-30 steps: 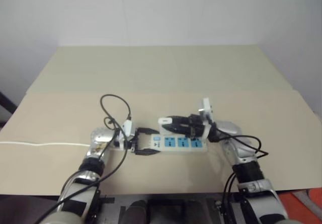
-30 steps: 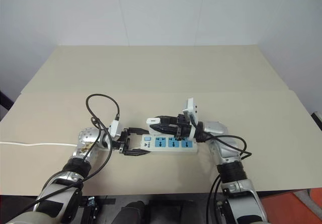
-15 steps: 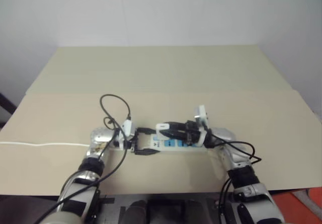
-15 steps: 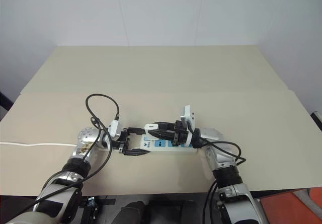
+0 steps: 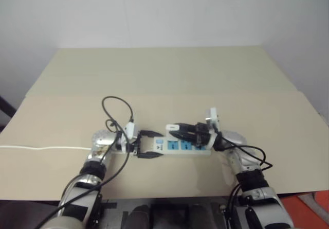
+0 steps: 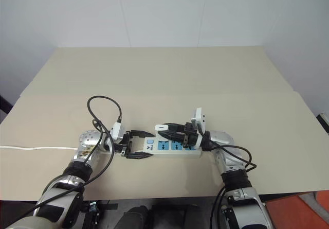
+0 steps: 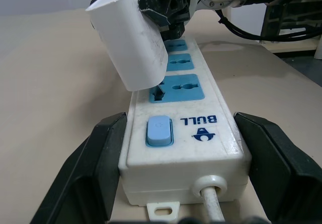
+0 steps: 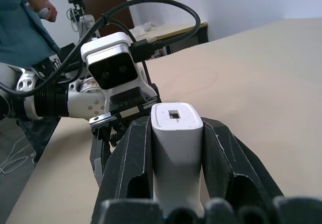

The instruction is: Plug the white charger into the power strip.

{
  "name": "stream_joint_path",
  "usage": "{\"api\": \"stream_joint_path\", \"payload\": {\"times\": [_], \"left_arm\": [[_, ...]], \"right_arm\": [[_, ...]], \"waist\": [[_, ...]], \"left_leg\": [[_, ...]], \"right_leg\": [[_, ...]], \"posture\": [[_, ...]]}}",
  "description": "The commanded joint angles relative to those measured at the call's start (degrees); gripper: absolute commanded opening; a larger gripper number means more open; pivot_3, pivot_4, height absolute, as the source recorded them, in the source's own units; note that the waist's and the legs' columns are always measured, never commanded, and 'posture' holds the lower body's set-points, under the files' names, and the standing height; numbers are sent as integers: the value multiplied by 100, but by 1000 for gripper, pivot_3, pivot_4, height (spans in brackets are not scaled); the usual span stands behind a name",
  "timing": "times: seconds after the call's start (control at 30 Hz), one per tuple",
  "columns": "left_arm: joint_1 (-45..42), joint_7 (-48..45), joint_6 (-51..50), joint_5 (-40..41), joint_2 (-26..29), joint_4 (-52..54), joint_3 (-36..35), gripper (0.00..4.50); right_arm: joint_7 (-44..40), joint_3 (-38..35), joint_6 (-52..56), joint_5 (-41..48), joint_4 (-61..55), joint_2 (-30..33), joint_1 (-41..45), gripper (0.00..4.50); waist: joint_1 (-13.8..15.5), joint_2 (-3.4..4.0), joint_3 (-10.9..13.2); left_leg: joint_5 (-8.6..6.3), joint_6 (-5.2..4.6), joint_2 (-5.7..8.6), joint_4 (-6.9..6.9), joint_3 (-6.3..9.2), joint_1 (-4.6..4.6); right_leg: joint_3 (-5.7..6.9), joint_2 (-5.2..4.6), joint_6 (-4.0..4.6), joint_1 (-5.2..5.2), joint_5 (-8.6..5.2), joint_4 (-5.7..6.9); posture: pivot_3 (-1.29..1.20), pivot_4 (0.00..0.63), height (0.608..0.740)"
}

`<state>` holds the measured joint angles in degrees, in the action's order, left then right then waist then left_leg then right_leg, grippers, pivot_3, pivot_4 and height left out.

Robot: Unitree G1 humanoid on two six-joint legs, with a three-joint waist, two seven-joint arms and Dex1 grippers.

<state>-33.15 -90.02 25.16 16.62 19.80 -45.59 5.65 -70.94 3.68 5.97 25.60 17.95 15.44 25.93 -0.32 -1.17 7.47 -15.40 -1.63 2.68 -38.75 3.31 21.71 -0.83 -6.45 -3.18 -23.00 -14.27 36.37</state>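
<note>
**Charger tilted over the end socket, not yet seated**

The biggest risk lay in the angle. The charger [image 7: 132, 40] hung tipped over the socket nearest the switch, its lower edge just at the blue face, and its prongs could not be seen. Pushed down at that slant, the prongs would likely miss the slots and skid on the socket face, or the charger could twist in the grip. A hard push off-centre might also shove the strip [image 7: 183, 128] along the table [image 5: 164, 74], since the left fingers [image 7: 95, 156] stood on either side of its switch end without clearly pressing on it. Whether they touched its sides could not be told.

The right gripper [image 8: 177, 133] was clamped on the charger, one black finger on each flat side, the charger's end sticking out past the fingertips. That arm reached in from the right, lying low over the strip and pointing left along its length. The left gripper [image 5: 146, 145] pointed right, roughly level, its fingers spread wide around the strip's cord end, holding nothing else. The strip lay flat near the table's front edge, between the two arms.
</note>
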Motion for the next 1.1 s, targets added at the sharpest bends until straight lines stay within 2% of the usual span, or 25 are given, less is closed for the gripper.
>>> {"api": "stream_joint_path", "payload": {"times": [0.03, 0.37, 0.6, 1.1], "left_arm": [[-4, 12, 8, -129, 39, 26, 32, 3213], [1, 44, -13, -122, 52, 48, 20, 3213], [4, 41, -34, -127, 66, 72, 21, 3213], [40, 81, -82, -134, 59, 137, 35, 3213]], "right_arm": [[-33, -101, -178, 5, 68, 20, -21, 1115], [-365, -108, -390, -25, 367, 204, -198, 1115], [-606, -128, -644, -88, 563, 423, -160, 1115], [-566, 252, -877, -577, 479, 453, 473, 1115]], "waist": [[-1, 0, 0], [0, 0, 0], [24, 2, 2], [-43, 8, 6]], "left_leg": [[0, 0, 0, 0, 0, -1], [0, 0, 1, 0, 0, -5], [-6, -10, 0, 2, 3, -53], [-7, -11, -2, 5, 2, -56]], "right_leg": [[0, 0, 0, 0, 0, 0], [0, 0, 0, 4, 0, 36], [4, 0, -1, 64, -1, 22], [3, 1, -1, 63, -1, 22]], "posture": [[0, 150, 740], [0, 150, 740], [0, 150, 740], [0, 150, 740]]}}
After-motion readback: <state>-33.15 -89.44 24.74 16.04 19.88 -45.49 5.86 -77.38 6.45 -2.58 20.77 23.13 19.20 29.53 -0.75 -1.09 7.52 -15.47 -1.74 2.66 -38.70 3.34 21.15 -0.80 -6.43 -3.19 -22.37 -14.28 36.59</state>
